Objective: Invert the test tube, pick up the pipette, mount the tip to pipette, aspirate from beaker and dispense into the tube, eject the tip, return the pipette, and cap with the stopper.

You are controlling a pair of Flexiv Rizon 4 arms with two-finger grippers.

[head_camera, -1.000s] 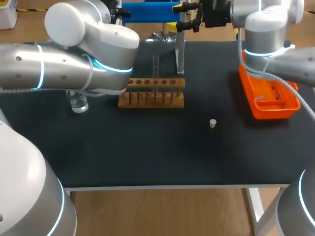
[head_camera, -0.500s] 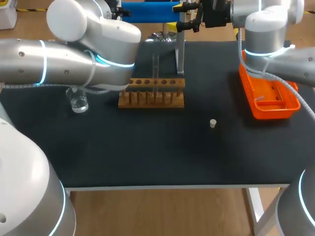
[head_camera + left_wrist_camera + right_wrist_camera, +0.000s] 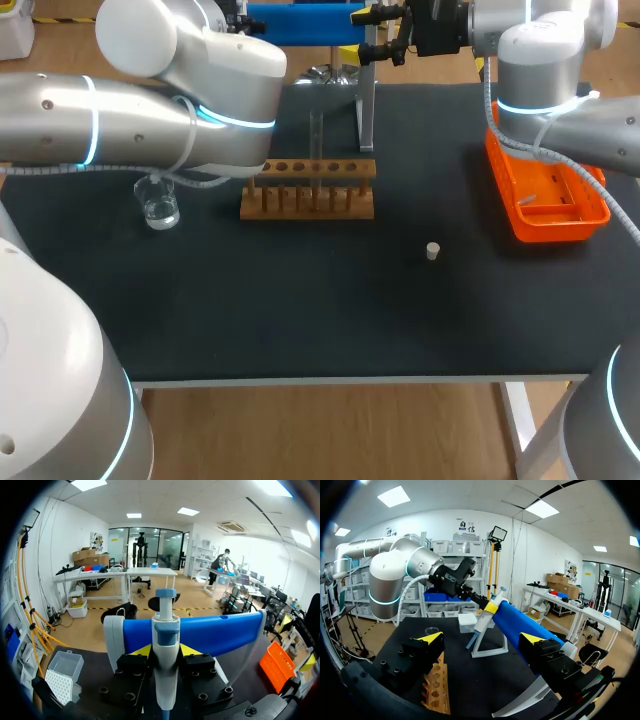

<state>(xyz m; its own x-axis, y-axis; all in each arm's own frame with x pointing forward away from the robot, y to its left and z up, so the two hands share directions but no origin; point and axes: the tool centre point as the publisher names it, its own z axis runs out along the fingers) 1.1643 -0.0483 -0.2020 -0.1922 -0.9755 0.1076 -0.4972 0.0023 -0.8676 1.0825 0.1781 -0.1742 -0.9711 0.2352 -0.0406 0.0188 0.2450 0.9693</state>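
Observation:
The white and blue pipette (image 3: 165, 630) stands upright between the yellow-tipped fingers of my left gripper (image 3: 165, 652), which is shut on it at the table's back. The right wrist view shows that same pipette (image 3: 481, 622) held over its stand (image 3: 490, 649). My right gripper (image 3: 484, 639) is open and holds nothing, facing the pipette from the back right (image 3: 395, 32). A clear test tube (image 3: 316, 150) stands upright in the wooden rack (image 3: 308, 190). The beaker (image 3: 158, 205) sits left of the rack, and the small white stopper (image 3: 432, 251) lies on the mat to its right.
An orange tray (image 3: 545, 200) lies at the right edge under my right arm. A tip box (image 3: 62, 677) sits beside the pipette stand (image 3: 365, 110). A blue bar (image 3: 300, 22) runs along the back. My left arm's big links hang over the back left, above the beaker.
My left arm has shifted a little, so more of the beaker shows. The right arm, tube and stopper have not moved.

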